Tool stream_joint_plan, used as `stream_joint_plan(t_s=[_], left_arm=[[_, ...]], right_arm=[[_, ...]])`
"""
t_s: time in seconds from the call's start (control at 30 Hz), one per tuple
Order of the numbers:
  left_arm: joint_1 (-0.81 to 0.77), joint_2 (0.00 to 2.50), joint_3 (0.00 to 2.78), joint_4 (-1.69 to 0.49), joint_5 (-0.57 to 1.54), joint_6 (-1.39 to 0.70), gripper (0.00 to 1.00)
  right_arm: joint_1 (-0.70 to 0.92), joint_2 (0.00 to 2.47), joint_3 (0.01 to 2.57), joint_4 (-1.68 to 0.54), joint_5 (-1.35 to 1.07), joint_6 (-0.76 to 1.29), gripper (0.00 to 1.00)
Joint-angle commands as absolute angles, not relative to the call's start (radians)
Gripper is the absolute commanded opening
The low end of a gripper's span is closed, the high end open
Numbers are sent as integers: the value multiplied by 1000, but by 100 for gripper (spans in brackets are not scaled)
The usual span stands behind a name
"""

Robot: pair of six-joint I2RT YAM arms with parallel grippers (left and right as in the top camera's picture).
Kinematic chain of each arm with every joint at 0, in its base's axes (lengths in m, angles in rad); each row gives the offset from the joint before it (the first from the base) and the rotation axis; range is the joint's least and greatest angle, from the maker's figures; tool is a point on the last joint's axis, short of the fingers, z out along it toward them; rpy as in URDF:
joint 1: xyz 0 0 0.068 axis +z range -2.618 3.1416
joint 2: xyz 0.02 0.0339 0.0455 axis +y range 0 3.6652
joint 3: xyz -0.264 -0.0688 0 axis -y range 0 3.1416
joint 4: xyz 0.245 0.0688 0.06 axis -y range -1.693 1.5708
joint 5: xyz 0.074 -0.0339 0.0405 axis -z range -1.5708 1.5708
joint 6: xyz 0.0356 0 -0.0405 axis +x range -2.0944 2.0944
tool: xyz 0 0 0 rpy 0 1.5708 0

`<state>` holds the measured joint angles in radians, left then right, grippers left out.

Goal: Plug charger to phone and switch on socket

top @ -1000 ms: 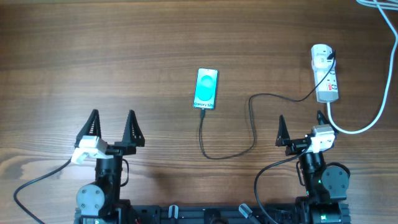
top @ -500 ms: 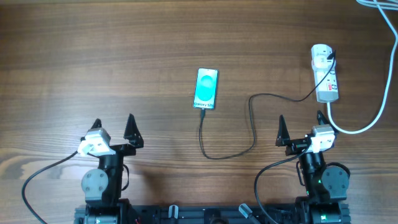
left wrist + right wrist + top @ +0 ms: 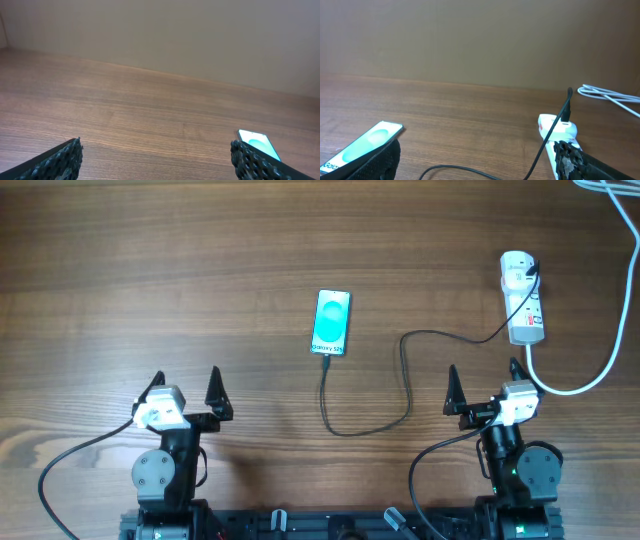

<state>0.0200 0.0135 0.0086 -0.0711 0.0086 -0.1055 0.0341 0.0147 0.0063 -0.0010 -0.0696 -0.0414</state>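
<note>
At the near left of the desk point(image 3: 200, 260), the left hand point(image 3: 186, 377) is spread wide, holding nothing. The phone point(image 3: 332, 322) lies flat at mid-desk, screen up. The charger point(image 3: 402, 355) meets the phone's near end, loops toward the robot, then runs right. The right hand point(image 3: 483, 370) is likewise spread and empty, just beside that cable. Far right lies the socket point(image 3: 522, 300), with the charger's black plug seated at its far end.
</note>
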Motion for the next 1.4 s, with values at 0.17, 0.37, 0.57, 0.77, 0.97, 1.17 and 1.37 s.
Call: stream_joint_plan(t_s=[0.17,0.37,0.57,0.77,0.97,1.17,1.37], left_arm=[[23,3,6,-80,33,-29,100],[23,3,6,-80,34,-30,100],[23,3,6,-80,33,-6,100],[23,3,6,-80,33,-7,100],[23,3,6,-80,33,-7,100],[23,3,6,-80,32,-7,100],[23,3,6,-80,28,-7,100]], right_arm=[[38,7,5,0,-60,-24,100],[38,7,5,0,-60,-24,100],[38,7,5,0,-60,-24,100],[38,7,5,0,-60,-24,100],[38,7,5,0,-60,-24,100],[38,7,5,0,-60,-24,100],[38,7,5,0,-60,-24,100]])
